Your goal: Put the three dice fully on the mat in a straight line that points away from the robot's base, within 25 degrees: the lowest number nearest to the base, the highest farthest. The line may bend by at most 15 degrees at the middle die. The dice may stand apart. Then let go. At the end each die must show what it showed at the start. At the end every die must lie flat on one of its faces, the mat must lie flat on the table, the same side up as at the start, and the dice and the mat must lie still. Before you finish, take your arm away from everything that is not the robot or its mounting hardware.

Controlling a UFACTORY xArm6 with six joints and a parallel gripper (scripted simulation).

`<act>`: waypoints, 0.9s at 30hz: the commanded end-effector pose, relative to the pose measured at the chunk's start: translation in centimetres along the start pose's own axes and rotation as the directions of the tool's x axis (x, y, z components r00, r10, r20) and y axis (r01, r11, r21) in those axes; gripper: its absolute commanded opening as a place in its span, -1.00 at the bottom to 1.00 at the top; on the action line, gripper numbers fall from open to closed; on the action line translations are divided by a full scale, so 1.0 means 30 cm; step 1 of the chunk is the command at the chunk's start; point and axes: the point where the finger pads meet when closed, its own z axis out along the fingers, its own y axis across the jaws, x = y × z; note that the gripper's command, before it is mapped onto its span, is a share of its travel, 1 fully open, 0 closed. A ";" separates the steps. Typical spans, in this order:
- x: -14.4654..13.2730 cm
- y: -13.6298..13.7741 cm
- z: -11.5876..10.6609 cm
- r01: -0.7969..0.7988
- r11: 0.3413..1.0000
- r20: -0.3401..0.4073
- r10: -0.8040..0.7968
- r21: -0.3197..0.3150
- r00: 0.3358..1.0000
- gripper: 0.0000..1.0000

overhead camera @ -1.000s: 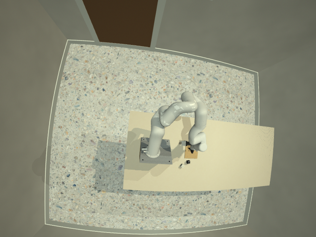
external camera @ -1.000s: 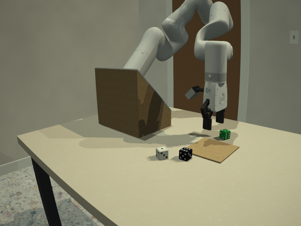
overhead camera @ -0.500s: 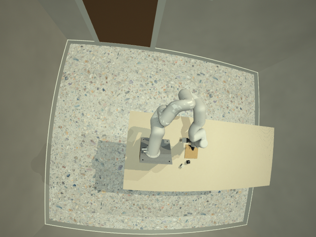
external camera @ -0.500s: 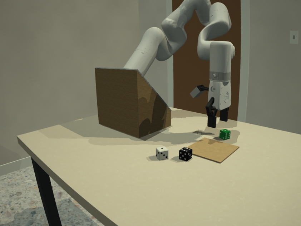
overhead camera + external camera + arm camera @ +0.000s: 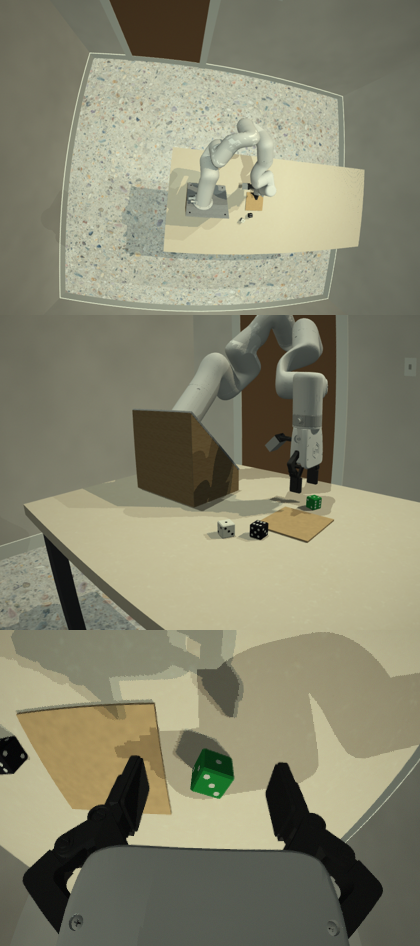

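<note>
The brown mat (image 5: 298,523) lies flat on the table; it also shows in the wrist view (image 5: 100,752) and from above (image 5: 254,202). A green die (image 5: 314,502) lies on the table just off the mat's far edge, also in the wrist view (image 5: 213,772). A black die (image 5: 258,529) sits on the table beside the mat's left corner. A white die (image 5: 225,528) lies left of it, one pip on top. My gripper (image 5: 303,481) is open and empty, hovering above the green die, which shows between the fingers in the wrist view (image 5: 209,797).
A wooden wedge-shaped block (image 5: 181,470) stands at the back left of the table, under the arm's base. The table edge runs along the front left. The black die (image 5: 9,754) peeks in at the wrist view's left edge.
</note>
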 end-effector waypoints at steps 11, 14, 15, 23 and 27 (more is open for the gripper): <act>-0.003 0.000 -0.003 0.001 1.000 0.002 -0.001 0.000 1.000 1.00; -0.003 0.000 -0.003 0.001 1.000 0.002 -0.001 0.000 1.000 1.00; -0.003 0.000 -0.003 0.001 1.000 0.002 -0.001 0.000 1.000 1.00; -0.003 0.000 -0.035 0.001 1.000 0.002 -0.001 0.000 1.000 1.00; -0.003 0.000 -0.112 0.001 1.000 0.002 -0.001 0.000 1.000 1.00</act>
